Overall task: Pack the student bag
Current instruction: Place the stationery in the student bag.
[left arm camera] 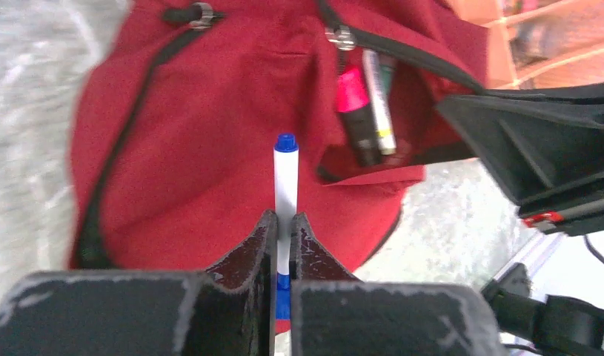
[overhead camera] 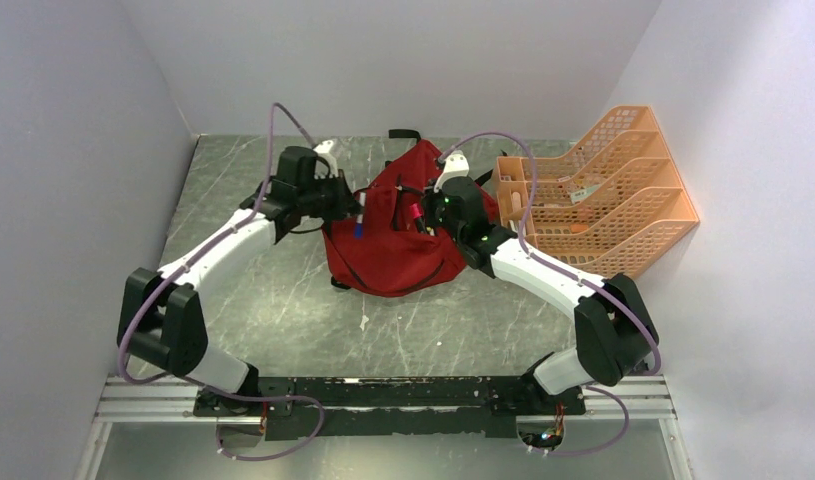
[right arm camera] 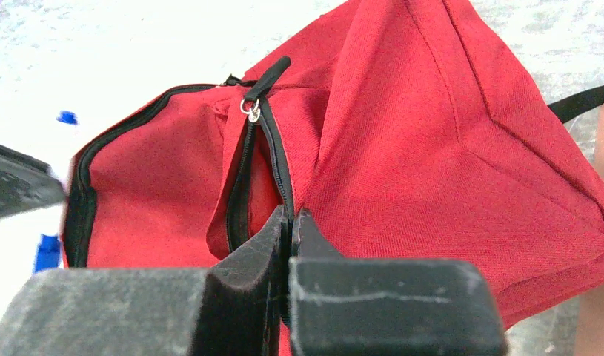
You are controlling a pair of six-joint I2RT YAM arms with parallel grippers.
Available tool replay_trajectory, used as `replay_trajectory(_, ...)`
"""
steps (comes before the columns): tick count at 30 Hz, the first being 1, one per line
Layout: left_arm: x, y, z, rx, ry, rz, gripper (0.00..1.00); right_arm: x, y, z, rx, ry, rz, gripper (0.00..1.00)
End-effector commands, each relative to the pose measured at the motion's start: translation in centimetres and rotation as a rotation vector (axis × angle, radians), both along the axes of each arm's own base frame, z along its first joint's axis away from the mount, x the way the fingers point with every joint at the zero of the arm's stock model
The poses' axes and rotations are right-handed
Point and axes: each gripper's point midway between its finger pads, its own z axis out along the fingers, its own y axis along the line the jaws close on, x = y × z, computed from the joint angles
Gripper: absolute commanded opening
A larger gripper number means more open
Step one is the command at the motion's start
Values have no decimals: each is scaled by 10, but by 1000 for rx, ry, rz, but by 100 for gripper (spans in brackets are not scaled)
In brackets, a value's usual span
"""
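The student bag (overhead camera: pixel 393 245) is dark red and lies in the middle of the table between both arms. My left gripper (left arm camera: pixel 284 216) is shut on a white pen with a blue cap (left arm camera: pixel 286 174), which points at the bag's (left arm camera: pixel 202 133) front, just left of an open pocket. A pink highlighter (left arm camera: pixel 350 93) and other pens (left arm camera: pixel 379 104) stick out of that pocket. My right gripper (right arm camera: pixel 290 211) is shut on the black zipper edge (right arm camera: pixel 280 159) of the pocket opening and holds it up. A zipper pull (right arm camera: pixel 250 110) hangs at the top of the opening.
An orange mesh file organizer (overhead camera: pixel 608 190) with a few small items stands right of the bag, against the right wall. Grey walls close in the left, back and right sides. The right gripper's body (left arm camera: pixel 536 148) is close to the pen on the pocket's right.
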Motion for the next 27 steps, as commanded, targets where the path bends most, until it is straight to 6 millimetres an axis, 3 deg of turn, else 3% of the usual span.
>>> replay_trajectory(1, -4, -55, 11, -159, -10, -93, 5, 2, 12, 23, 66, -36, 14, 0)
replay_trajectory(6, -2, -93, -4, -177, 36, -142, 5, 0, 13, 24, 75, -25, 18, 0)
replay_trajectory(14, 4, -131, -9, -217, 57, -202, 5, -2, 10, 26, 69, -24, 16, 0)
replay_trajectory(27, 25, -155, -16, -237, 88, -210, 5, -4, 11, 29, 75, -22, 27, 0)
